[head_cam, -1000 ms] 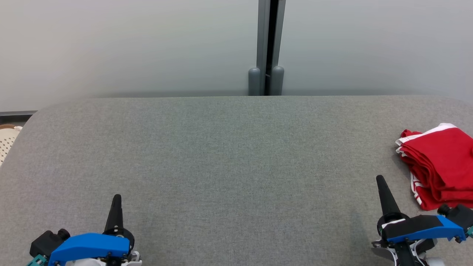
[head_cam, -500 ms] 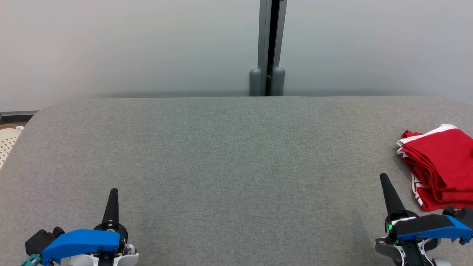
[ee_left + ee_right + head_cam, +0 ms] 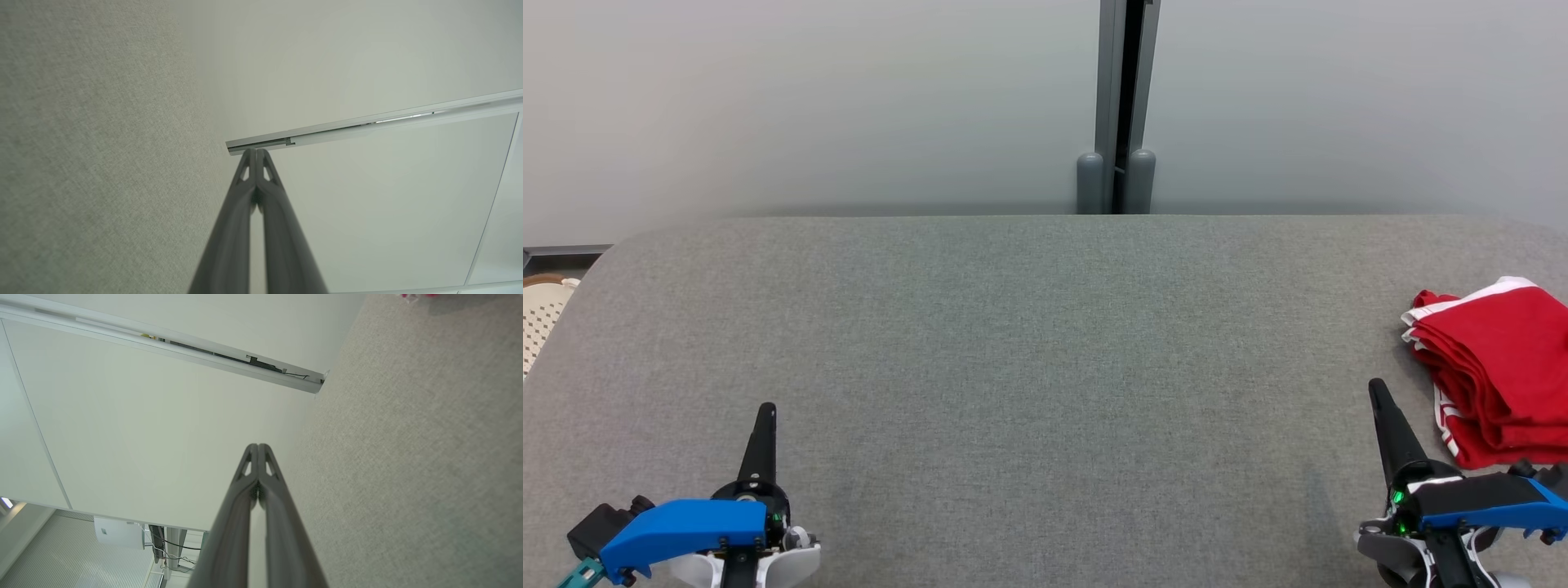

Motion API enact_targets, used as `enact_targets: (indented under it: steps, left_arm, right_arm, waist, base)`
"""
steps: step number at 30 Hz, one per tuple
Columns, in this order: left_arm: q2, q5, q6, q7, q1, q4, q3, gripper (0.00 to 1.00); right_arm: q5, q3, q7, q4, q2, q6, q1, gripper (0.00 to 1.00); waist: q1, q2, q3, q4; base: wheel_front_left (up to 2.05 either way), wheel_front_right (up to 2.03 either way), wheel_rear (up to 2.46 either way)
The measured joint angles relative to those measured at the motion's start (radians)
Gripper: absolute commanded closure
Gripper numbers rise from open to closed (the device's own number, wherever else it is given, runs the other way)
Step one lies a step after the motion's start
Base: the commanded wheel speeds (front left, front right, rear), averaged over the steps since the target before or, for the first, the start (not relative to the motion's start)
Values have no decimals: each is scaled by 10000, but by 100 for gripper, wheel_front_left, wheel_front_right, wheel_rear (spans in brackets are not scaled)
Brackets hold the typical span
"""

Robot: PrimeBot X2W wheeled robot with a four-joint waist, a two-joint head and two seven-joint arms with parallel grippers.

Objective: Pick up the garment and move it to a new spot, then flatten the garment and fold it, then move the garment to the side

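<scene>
Left tool [image 3: 765, 411] and right tool [image 3: 1377, 389] hang clenched and empty above the grey counter [image 3: 1045, 351], the red garment [image 3: 1494, 367] lying folded at its right edge beside the right tool, the final set-aside seemingly done, with only a clean retreat left.

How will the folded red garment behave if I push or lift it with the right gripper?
Likely floppy: the red garment lies in soft stacked folds, so a one-point lift would probably let layers sag and unfold. A push may bunch it rather than slide it, since the grey fabric surface looks textured. It looks light, with thin layers.
</scene>
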Motion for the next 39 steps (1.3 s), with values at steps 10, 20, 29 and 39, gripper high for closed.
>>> enact_targets:
  steps: [10, 20, 29, 39]
  left_arm:
    - [-29, -662, -58, 209, -76, -98, 197, 100]
    - [-54, -1269, -113, 387, -124, -182, 349, 100]
    - [-84, -1829, -184, 562, -222, -255, 527, 100]
    - [-100, -2159, -238, 656, -262, -301, 614, 100]
  right_arm:
    - [813, -102, 203, -150, 0, 0, 10, 100]
    - [1572, -194, 389, -270, 0, 0, 19, 100]
    - [2278, -268, 569, -403, 0, 0, 47, 100]
    - [2706, -322, 665, -470, 0, 0, 54, 100]
  waist:
    - [0, 0, -17, 28]
    - [0, 0, -35, 55]
    - [0, 0, -52, 82]
    - [-1, 0, -62, 99]
  base:
    - [0, 0, 0]
    - [0, 0, 0]
    - [0, 0, 0]
    - [0, 0, 0]
